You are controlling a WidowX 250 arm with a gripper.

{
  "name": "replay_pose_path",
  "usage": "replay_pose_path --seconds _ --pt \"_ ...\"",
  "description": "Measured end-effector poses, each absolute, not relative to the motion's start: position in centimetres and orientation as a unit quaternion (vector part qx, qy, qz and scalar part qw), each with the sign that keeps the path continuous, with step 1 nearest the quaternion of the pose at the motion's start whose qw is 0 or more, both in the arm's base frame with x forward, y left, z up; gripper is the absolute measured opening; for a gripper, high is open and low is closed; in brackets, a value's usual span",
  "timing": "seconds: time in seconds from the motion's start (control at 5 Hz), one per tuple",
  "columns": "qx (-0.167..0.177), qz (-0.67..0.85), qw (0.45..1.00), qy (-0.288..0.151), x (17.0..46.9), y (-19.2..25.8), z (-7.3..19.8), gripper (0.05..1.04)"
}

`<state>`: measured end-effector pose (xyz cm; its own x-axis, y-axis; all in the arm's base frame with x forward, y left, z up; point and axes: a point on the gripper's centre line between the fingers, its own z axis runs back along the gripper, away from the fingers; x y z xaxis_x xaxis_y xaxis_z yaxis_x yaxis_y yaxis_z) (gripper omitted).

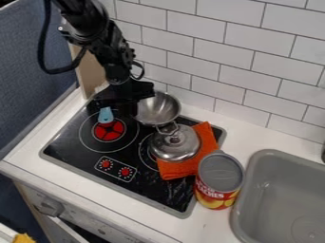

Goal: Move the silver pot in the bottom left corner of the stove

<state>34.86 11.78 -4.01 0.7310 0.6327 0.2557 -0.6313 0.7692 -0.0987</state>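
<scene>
The manipulator arm (pixel 92 29) comprises black, jointed housings (pixel 113 50), a small white round marking (pixel 61 28), a thick looped black cable (pixel 42 52) and a black end effector (pixel 119 100).

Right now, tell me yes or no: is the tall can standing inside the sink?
No, the can stands upright beside the sink, outside its rim.

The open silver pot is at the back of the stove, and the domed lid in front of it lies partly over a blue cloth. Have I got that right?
Not quite: the camera view shows that the cloth is orange, not blue. The domed lid does lie partly over it, in front of the open silver pot.
</scene>
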Motion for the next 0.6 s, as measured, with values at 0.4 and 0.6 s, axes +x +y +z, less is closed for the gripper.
replay_pose_path --seconds 0.4,0.6 --pt "0.005 0.351 0.922 -0.163 34.0 13.3 -0.6 0.067" --pt "-0.002 0.376 0.910 -0.175 33.0 15.0 2.1 0.064"
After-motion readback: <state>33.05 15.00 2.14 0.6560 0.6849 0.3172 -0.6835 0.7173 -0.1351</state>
